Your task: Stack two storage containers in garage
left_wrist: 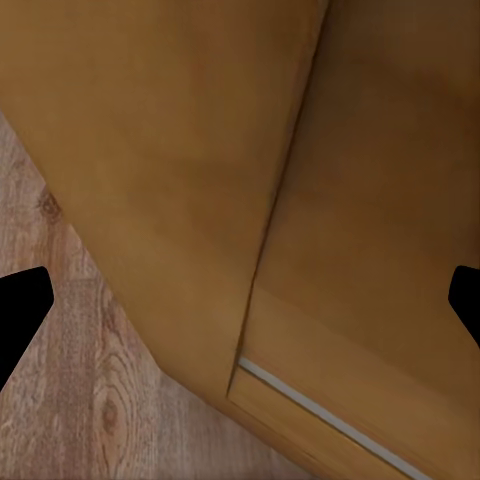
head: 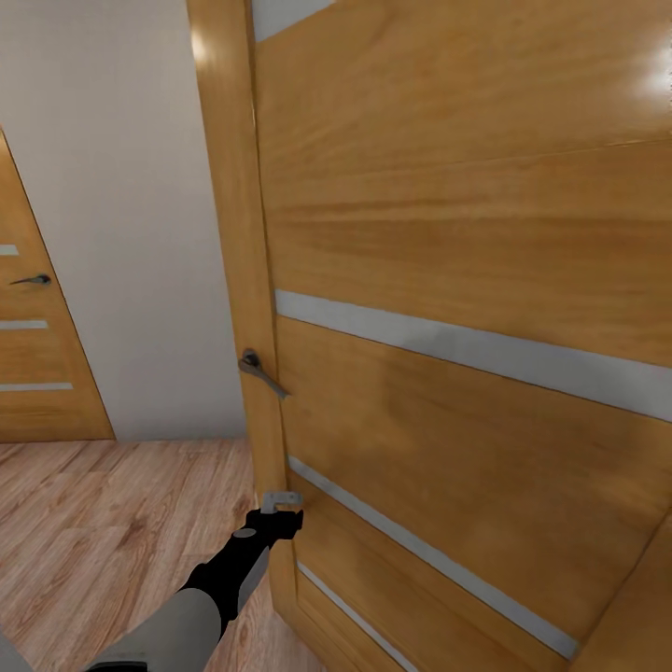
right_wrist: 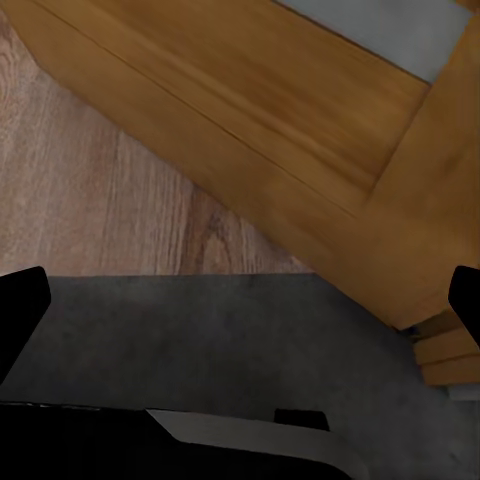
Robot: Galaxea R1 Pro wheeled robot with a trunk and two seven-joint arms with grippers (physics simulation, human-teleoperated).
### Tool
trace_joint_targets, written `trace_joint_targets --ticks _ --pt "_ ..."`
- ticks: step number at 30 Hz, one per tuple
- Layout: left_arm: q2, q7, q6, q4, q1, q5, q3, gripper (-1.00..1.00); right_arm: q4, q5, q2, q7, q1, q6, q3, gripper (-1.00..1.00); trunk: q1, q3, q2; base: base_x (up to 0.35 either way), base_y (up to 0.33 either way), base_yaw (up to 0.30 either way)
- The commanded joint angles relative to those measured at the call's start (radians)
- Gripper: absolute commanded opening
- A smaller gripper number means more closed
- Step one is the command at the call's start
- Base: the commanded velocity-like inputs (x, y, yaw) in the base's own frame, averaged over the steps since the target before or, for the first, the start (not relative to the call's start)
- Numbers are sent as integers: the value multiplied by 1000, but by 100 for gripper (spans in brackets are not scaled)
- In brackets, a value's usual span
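Black and close to my head camera, my left arm reaches forward, its fingers (head: 280, 501) almost against the lower edge of a honey-coloured wooden door (head: 467, 280), well below the lever handle (head: 259, 371). At the wrist, the left fingers (left_wrist: 22, 300) stand wide apart with nothing between them, only the door's edge and wood plank floor (left_wrist: 60, 400) ahead. My right fingers (right_wrist: 20, 305) are likewise spread and empty, hanging low over plank flooring, a dark grey surface (right_wrist: 200, 340) and the door's foot. I judge the left arm is placed to work the door on the way through. Neither storage container is in sight here. A second door (head: 37, 355) stands at the far left of my head view. No writing or labels can be read.
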Motion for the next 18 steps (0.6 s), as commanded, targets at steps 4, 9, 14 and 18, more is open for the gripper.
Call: trace_joint_targets --ticks 4,9,14,18 --pt "-2 -3 5 -2 0 -5 4 100 1 3 0 -1 -1 -4 0 100 0 -1 0 0 0 0" --pt "-2 -3 5 -2 0 -5 4 100 1 4 0 3 -1 -4 1 100 0 -1 0 0 0 0" --pt "-2 -3 5 -2 0 -5 4 100 1 7 0 6 -1 -3 4 100 0 -1 0 0 0 0" --pt "-2 -3 5 -2 0 -5 4 100 1 9 0 9 -1 -3 4 100 0 -1 0 0 0 -32"
